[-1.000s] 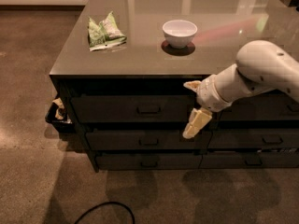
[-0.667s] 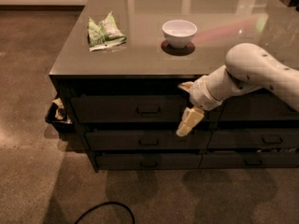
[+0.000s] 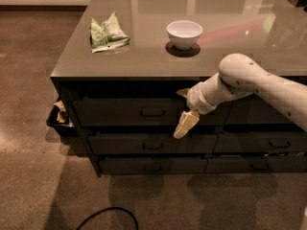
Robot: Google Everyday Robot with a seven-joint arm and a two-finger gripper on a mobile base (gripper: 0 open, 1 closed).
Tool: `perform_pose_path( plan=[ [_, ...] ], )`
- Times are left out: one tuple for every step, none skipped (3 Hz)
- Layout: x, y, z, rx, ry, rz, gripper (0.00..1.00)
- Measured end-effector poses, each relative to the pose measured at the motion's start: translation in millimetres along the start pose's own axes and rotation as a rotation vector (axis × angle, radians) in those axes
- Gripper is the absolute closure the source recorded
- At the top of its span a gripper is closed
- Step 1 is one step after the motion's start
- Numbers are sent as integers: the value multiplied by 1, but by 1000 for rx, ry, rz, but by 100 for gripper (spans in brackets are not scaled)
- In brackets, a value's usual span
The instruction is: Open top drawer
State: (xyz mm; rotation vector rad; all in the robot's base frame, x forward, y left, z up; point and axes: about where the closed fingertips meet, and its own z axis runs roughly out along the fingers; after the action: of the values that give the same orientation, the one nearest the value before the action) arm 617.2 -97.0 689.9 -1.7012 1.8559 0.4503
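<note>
The top drawer (image 3: 120, 111) is the tallest dark front in the left stack under the counter, with a small bar pull (image 3: 152, 113) at its centre. It looks shut. My gripper (image 3: 185, 123), cream-coloured on a white arm coming in from the right, hangs in front of the drawer's right end. It is a little right of the pull and slightly lower, near the drawer's bottom edge. Two shallower dark drawers (image 3: 144, 145) lie below it.
On the grey counter top (image 3: 230, 56) stand a white bowl (image 3: 184, 32) and a green crumpled bag (image 3: 108, 32). A second drawer stack (image 3: 261, 143) is to the right. A black bin (image 3: 58, 121) sits at the cabinet's left side. A black cable (image 3: 108, 214) lies on the floor.
My arm and gripper have moved left along the top drawer front, closer to the pull. The drawer has not moved.
</note>
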Motion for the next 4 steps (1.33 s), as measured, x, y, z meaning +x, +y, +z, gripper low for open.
perform_pose_path(
  plan=[
    [13, -8, 22, -1, -28, 31, 0],
    [14, -12, 34, 25, -59, 33, 0],
    [11, -13, 35, 53, -86, 17, 17],
    [8, -9, 29, 69, -106, 3, 41]
  ],
)
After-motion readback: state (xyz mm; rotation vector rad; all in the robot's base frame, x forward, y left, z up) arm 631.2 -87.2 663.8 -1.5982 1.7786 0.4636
